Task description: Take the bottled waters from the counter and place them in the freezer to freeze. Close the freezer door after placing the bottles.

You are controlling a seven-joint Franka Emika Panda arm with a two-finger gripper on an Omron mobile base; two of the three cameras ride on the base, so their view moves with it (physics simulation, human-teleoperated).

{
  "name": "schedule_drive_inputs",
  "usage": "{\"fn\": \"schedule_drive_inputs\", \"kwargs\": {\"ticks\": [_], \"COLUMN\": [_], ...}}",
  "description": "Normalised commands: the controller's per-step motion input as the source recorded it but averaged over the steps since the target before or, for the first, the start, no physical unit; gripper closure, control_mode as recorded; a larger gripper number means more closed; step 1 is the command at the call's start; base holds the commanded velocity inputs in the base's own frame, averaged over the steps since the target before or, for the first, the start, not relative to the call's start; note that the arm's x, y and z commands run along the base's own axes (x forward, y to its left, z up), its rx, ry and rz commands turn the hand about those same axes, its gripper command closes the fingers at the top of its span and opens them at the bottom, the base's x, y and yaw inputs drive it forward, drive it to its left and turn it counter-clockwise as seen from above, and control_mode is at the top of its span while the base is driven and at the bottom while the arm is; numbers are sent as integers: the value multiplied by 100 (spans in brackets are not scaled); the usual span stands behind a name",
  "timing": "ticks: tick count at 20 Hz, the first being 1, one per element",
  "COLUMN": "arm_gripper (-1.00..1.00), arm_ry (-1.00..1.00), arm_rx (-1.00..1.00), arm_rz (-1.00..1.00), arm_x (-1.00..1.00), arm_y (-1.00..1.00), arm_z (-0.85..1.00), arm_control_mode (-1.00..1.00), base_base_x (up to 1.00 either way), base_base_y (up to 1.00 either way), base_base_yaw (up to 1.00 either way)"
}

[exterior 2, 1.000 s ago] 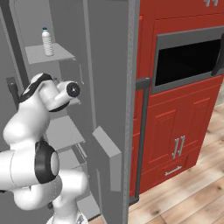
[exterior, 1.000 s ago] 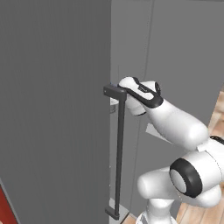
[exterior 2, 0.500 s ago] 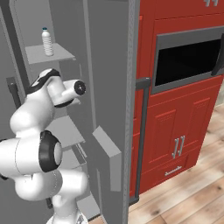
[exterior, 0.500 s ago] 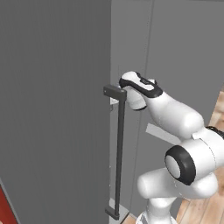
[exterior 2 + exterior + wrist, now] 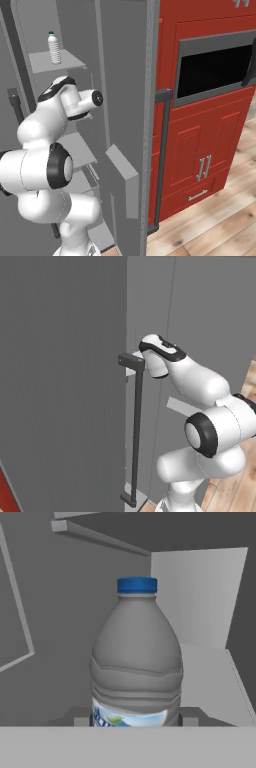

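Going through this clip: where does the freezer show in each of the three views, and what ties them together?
Left base view: the freezer door covers the left half, its bar handle at centre.
Right base view: the freezer stands open on the left, with pale shelves.
Hand view: its grey inner walls lie behind the bottled water, on which the claw is shut.
Shared landmark: the white arm reaching inside.

- My gripper [image 5: 136,719] has a bottle [image 5: 136,657] clamped between its tips, blocking most of the way ahead.
- Open shelf [image 5: 210,677] lies beyond.
- Freezer door [image 5: 60,381] crowds my left.
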Motion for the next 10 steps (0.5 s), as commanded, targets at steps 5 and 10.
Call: {"fn": "schedule_drive_inputs", "kwargs": {"ticks": [5, 10], "arm_gripper": [100, 100], "arm_ry": [0, 0], "arm_rx": [0, 0], "arm_rz": [2, 0], "arm_x": [3, 8], "arm_y": [12, 17], "arm_z": [-3, -12], "arm_control_mode": [-100, -100], "base_base_x": [0, 0], "base_base_y": [0, 0], "base_base_yaw": [0, 0]}}
